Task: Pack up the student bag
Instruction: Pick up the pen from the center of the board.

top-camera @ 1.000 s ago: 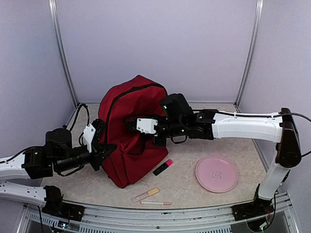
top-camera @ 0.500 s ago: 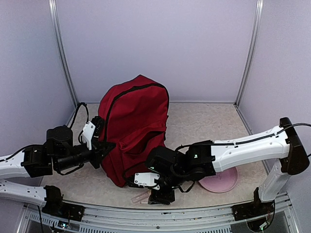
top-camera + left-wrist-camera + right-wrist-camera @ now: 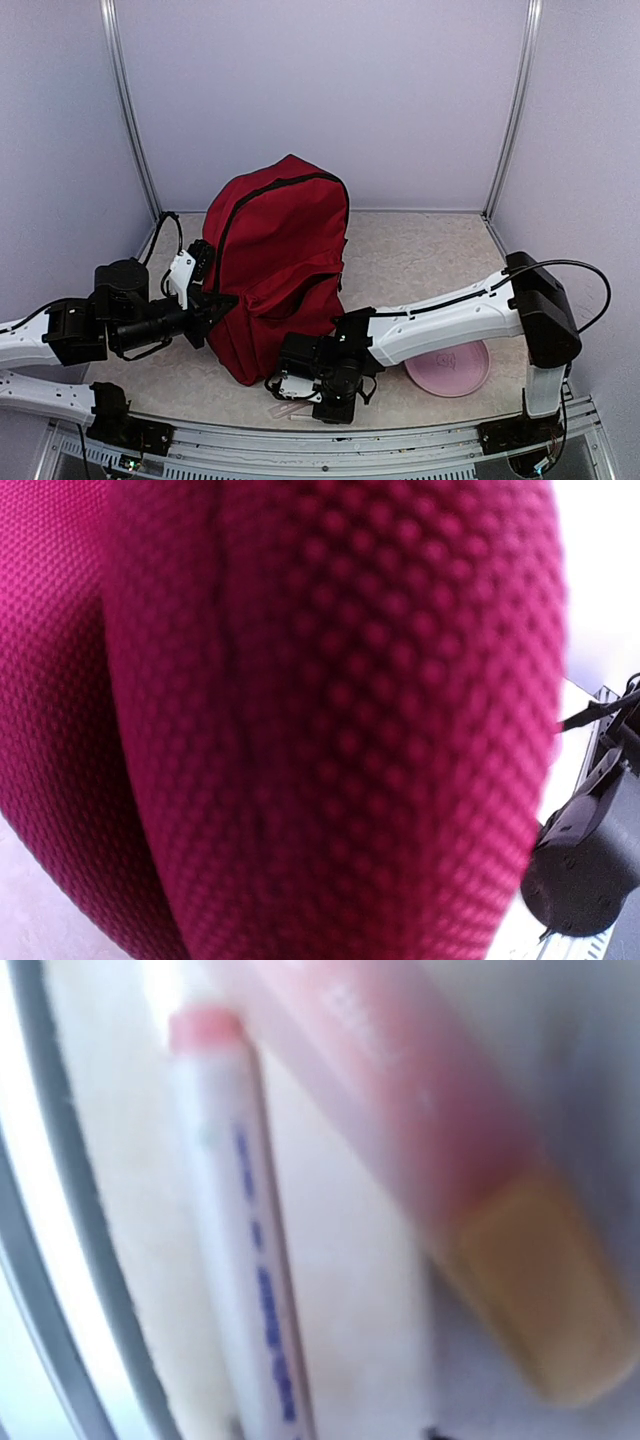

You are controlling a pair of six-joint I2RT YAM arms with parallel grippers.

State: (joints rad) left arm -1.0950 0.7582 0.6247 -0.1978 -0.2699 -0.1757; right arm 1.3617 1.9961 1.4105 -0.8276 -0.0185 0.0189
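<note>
At worktop [image 3: 400,260] centre, student bag [image 3: 285,270] upright, left pincer [image 3: 222,303] clamped shut on its side fabric, right pincer [image 3: 292,392] low just before its base, opening unclear

You have two matching arms, the left arm [image 3: 25,346] and the right arm [image 3: 450,318], each built of smooth white link shells between chunky black joint housings, with thin black cables [image 3: 598,272] looping loose near the joints.
</note>
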